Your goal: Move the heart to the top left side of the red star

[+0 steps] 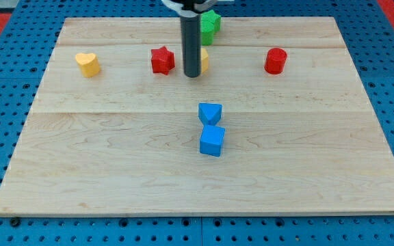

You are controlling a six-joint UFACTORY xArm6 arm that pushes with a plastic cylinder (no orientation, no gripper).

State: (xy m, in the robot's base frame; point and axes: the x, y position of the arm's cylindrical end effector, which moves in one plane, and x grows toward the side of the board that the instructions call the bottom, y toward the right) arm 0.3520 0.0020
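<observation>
A yellow heart block (87, 64) lies on the wooden board near the view's upper left. A red star block (162, 60) lies to its right, well apart from it. My tip (192, 75) rests on the board just right of the red star, with a small gap between them. The rod hides most of a yellow block (204, 61) right behind it; only that block's right edge shows, so I cannot make out its shape.
A green block (211, 25) sits at the view's top, partly behind the rod. A red cylinder (276, 61) lies at the right. A blue triangular block (210, 113) and a blue cube (212, 141) touch near the middle. The wooden board (81, 171) rests on a blue pegboard.
</observation>
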